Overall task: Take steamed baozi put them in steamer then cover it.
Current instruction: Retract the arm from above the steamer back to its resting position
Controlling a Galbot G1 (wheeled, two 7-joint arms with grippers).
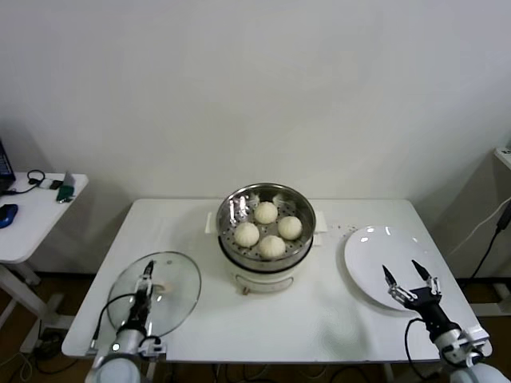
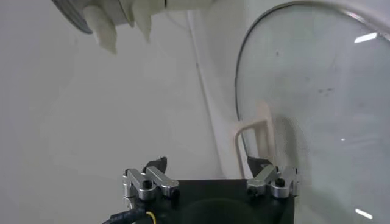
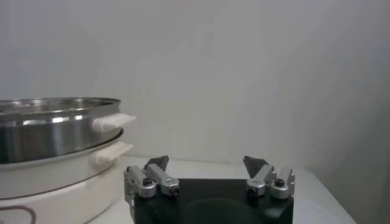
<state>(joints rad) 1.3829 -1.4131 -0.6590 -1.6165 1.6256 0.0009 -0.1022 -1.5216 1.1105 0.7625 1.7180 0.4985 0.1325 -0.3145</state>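
Here the left gripper (image 1: 148,272) (fingers spread) hovers over the cover (image 1: 177,281); right gripper (image 1: 409,273) fingers wide.

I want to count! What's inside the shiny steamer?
Four baozi sit inside the steamer, uncovered. They hide parts of its holey bottom.

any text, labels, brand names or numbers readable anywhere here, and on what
None can be read.
The steamer, the cover and the plate show no print.
A small dark mark low on the steamer's white base is too small to read.
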